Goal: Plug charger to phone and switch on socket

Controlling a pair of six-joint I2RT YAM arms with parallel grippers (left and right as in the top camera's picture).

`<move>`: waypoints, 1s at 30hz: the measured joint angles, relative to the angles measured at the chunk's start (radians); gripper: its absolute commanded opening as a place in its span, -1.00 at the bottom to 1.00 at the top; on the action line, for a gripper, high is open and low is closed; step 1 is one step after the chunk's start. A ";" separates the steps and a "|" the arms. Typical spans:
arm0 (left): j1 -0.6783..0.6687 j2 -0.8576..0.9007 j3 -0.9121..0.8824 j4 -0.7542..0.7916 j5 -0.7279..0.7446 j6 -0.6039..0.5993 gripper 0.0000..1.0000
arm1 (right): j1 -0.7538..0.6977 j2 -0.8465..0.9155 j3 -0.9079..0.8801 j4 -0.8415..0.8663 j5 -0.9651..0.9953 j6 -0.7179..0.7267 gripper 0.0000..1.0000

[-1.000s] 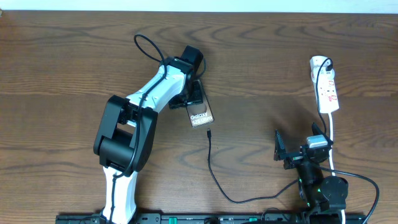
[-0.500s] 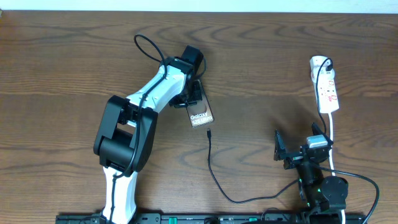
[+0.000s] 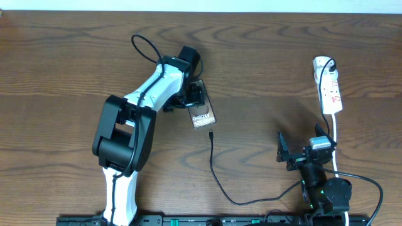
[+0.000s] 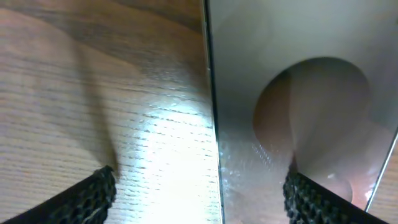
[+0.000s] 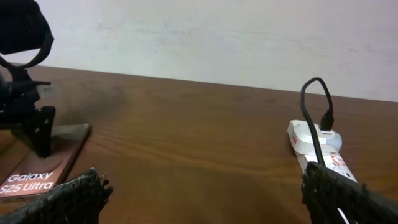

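The phone (image 3: 202,115) lies flat on the wooden table, bronze screen up with white "Galaxy" text. My left gripper (image 3: 190,95) is low over its far end and open. In the left wrist view the gripper (image 4: 202,199) straddles the long edge of the phone (image 4: 298,106), one finger over bare wood and the other finger (image 4: 314,199) over the screen. The charger (image 3: 217,176) is a thin black cable; its plug tip (image 3: 211,134) lies just short of the phone's near end, apart from it. The socket (image 3: 329,88) lies at the far right. My right gripper (image 3: 300,144) is open near the front edge and holds nothing.
A black plug (image 5: 324,118) sits in the far end of the socket (image 5: 314,146), whose white cord (image 3: 335,135) runs past my right arm. In the right wrist view the phone (image 5: 43,171) and the left gripper (image 5: 28,121) are at the far left.
My left arm has shifted slightly left at the phone's far end, and its jaws stand wider. The phone, charger and right arm have not moved.
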 measured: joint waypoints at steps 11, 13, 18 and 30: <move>-0.002 -0.030 0.000 0.067 0.007 -0.167 0.96 | 0.000 0.000 0.000 0.000 0.000 0.000 0.99; -0.005 -0.030 0.000 0.068 0.007 -0.176 0.95 | 0.000 0.000 0.000 0.000 0.000 0.000 0.98; -0.028 -0.030 0.000 0.078 0.006 -0.187 0.95 | 0.000 0.000 0.000 0.000 0.000 0.000 0.99; -0.084 -0.030 0.000 0.123 0.006 -0.188 0.96 | 0.000 0.000 0.000 0.000 0.000 0.000 0.98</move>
